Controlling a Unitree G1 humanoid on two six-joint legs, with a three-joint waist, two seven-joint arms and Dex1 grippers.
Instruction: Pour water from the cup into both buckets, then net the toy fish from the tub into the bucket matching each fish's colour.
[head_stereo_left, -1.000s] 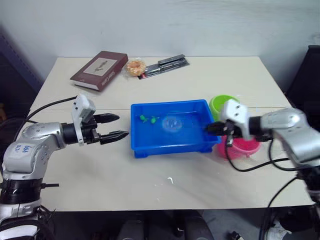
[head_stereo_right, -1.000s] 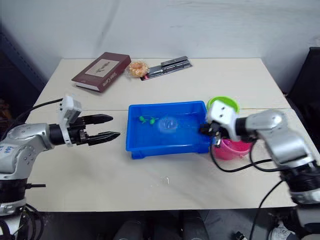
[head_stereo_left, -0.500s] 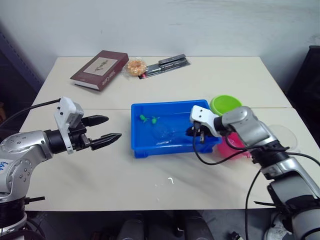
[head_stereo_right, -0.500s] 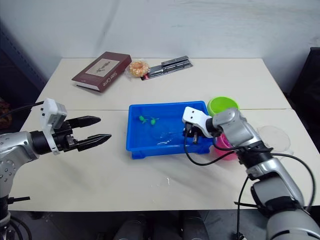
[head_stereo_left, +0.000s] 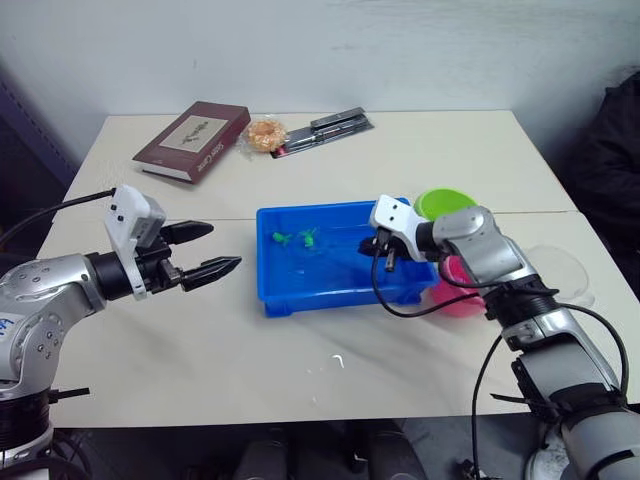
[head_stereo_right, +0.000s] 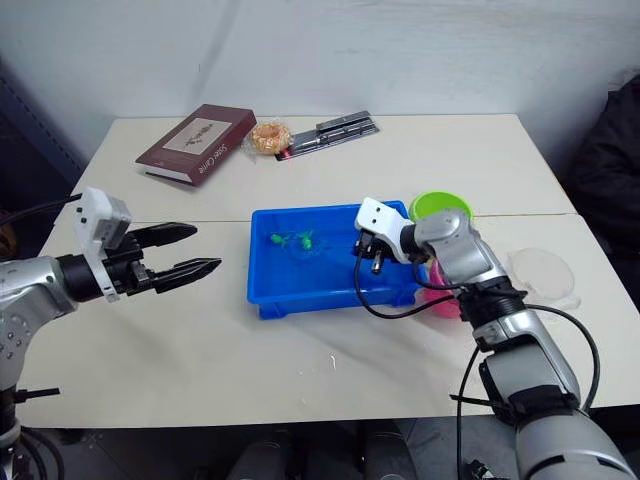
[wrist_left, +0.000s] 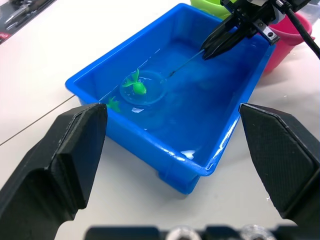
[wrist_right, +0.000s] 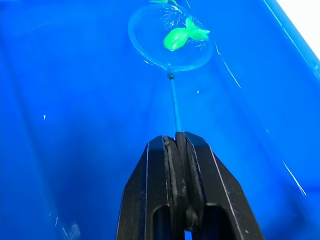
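A pale counter (head_stereo_left: 400, 160) is seen from above, with a bright blue tub (head_stereo_left: 335, 290) set near its middle. The right gripper (wrist_right: 179, 142) is reached over the right-hand part of the tub, and its two black fingers are clamped together on the thin handle of the net (wrist_right: 170, 45). The net's light blue hoop is held low inside the tub, toward the tub's left end, and a green toy fish (wrist_right: 181, 36) is seen lying within the hoop. A second green fish (wrist_left: 113, 104) is seen just beside the hoop, close to the tub's wall.

The left gripper (head_stereo_left: 205, 250) is held above the bare counter to the left of the tub, apart from it, with its two black fingers spread wide and nothing between them. Its fingertips are pointed toward the tub.

Two small buckets are placed at the right end of the tub: the lime green bucket (head_stereo_left: 447, 203) at the far corner, and the pink bucket (head_stereo_left: 457, 300) nearer, partly hidden behind the right arm. A clear cup (head_stereo_right: 542, 274) is seen on the counter to the right of the pink bucket, close to the right edge.

At the far side of the counter, a dark red book (head_stereo_left: 192, 141), a small wrapped snack (head_stereo_left: 265, 133) and a flat dark packet (head_stereo_left: 325, 129) are laid in a row.
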